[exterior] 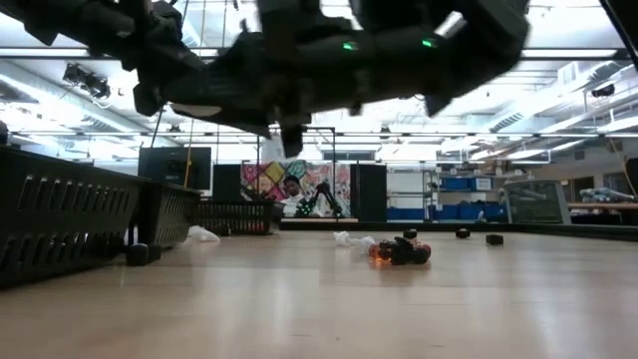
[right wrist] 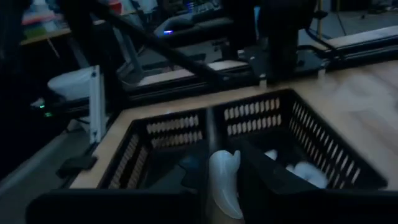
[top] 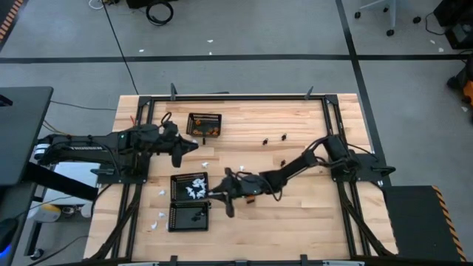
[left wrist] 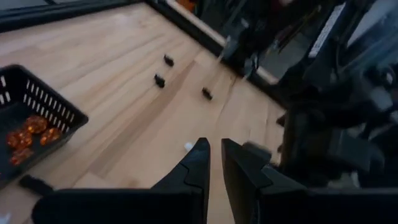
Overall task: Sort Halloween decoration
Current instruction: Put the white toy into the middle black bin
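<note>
The Halloween decoration is split between baskets and the table. One black mesh basket holds orange pieces, one holds white pieces, and one is nearest the front. Loose black pieces and white pieces lie on the wood. My right gripper reaches across to the right rim of the white-piece basket, shut on a white piece. My left gripper hovers in front of the orange basket. Its fingers are almost together, with nothing between them. My right gripper pinches the white piece between its two fingers, on its near half. The fingers lie nearly level and point toward the table's left edge. The piece lies nearly level in the hold, with its rounded end showing past the fingers, lifted clear of the table.
A small heap of orange and black pieces lies mid-table beneath my right arm. More black pieces sit toward the far right. A dark metal frame borders the tabletop. The two front baskets stand one behind the other, left of my right gripper.
</note>
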You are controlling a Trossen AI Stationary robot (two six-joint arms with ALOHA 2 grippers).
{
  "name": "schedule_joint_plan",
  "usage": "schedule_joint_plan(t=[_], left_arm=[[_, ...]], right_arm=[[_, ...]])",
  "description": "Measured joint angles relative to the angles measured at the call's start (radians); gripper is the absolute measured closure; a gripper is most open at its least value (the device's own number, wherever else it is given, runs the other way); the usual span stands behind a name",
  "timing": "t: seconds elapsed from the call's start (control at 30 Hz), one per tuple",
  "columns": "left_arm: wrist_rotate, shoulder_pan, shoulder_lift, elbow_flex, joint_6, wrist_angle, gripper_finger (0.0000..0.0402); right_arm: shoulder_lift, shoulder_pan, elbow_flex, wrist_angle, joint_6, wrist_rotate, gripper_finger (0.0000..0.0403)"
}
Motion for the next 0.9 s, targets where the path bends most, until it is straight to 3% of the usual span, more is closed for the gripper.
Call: schedule_joint_plan(t=[0.2,0.53,0.9], left_arm=[[0.010,0.003,-0.002,0.037,-0.071,0.019,0.0351],[0.209,0.002,-0.002,0.116,-0.047,0.018,0.0351],[0.217,0.002,-0.002,0.116,-0.074,0.026,0.0351]], right_arm=[[0.002,-0.061,0.091,-0.173,-0.052,-0.070,0.0335],[0.008,-0.134,0.135,-0.256,-0.148,-0.162,0.0335],[0.009,-0.165,0.195,-0.294,-0.204,-0.221,0.0335]])
